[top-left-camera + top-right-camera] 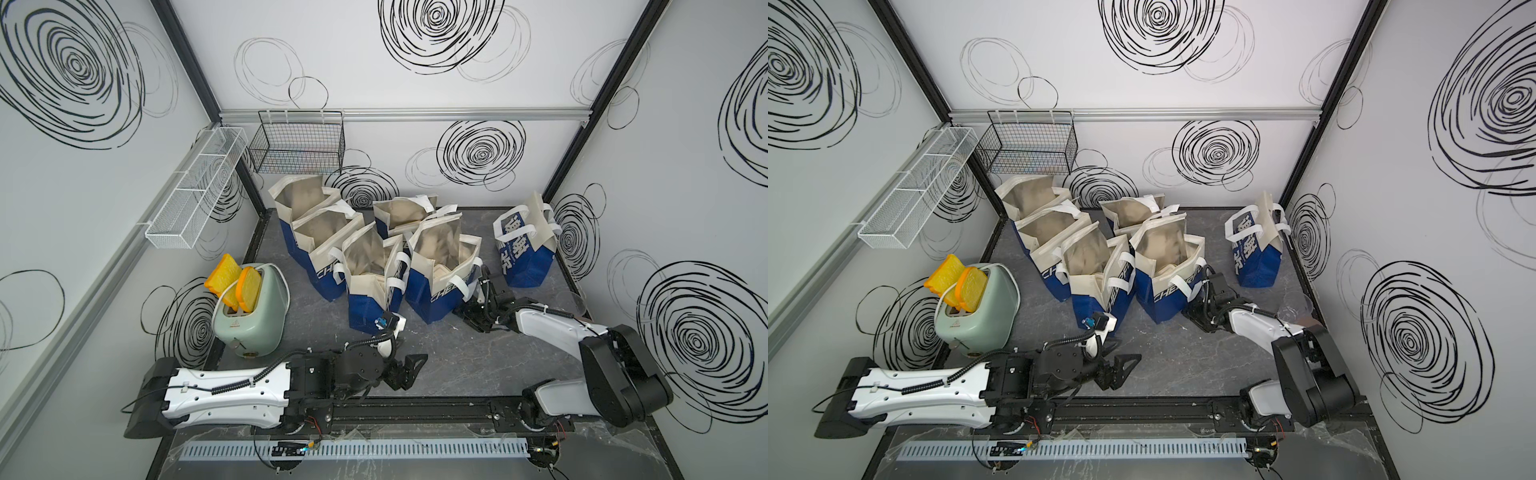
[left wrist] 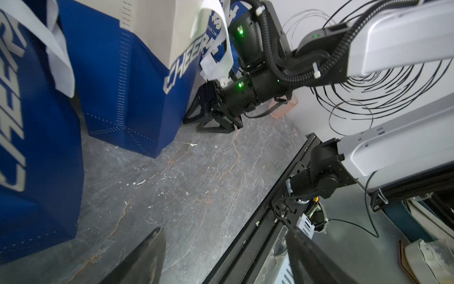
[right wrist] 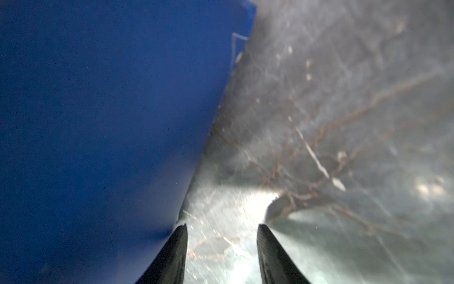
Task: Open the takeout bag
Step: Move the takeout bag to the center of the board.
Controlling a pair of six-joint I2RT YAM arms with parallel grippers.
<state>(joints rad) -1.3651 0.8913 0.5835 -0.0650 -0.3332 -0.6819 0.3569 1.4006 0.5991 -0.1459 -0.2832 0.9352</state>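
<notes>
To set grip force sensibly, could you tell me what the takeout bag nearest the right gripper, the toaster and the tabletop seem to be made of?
Takeout bag: likely non-woven fabric, matte blue and cream, stitched seams; silvery foil-like lining.
Toaster: glossy mint shell, painted metal or plastic, unclear.
Tabletop: dark marble-look slab or laminate, veined, slightly reflective.

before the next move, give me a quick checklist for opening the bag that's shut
1. Left claw open and empty: ok.
2. Right claw open and empty: ok.
3. Right claw clear of the open bag: cannot tell; one finger sits right at its blue wall.
4. Shut takeout bag, standing apart from the open ones, upright: ok.
5. A claw at that bag: not ok; both are away from it.
</notes>
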